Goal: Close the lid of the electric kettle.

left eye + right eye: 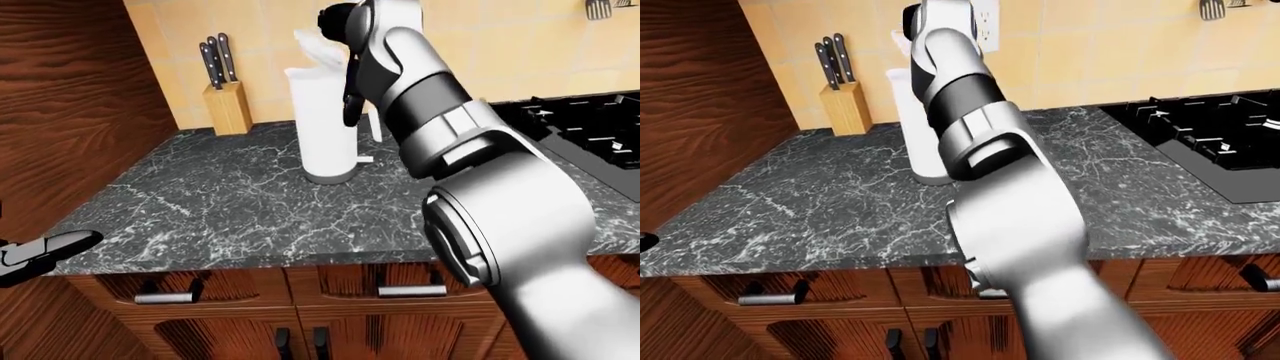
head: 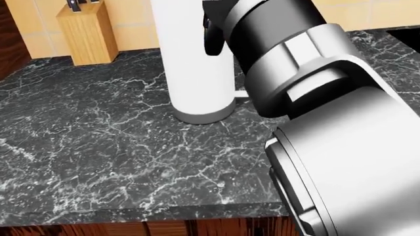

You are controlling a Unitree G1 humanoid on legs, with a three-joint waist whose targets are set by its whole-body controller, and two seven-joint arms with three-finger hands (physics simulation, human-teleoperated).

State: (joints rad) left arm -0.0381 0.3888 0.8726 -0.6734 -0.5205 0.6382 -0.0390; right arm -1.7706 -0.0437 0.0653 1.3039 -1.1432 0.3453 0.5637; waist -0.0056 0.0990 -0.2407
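Note:
A tall white electric kettle (image 1: pixel 320 131) with a grey base stands on the black marble counter (image 1: pixel 230 210). Its white lid (image 1: pixel 311 51) stands tilted up at the kettle's top in the left-eye view. My right arm reaches over the counter, and my right hand (image 1: pixel 342 34) is at the top of the kettle beside the raised lid. One dark finger (image 1: pixel 350 101) hangs down the kettle's side, and nothing is gripped. In the head view the arm hides the kettle's handle. My left hand (image 1: pixel 45 251) hangs low at the left edge, off the counter, fingers extended.
A wooden knife block (image 1: pixel 228 105) stands against the tiled wall, left of the kettle. A black stove (image 1: pixel 590 127) is set into the counter on the right. A tall wooden cabinet side (image 1: pixel 70 112) bounds the left. Drawers with handles (image 1: pixel 165 298) sit below the counter edge.

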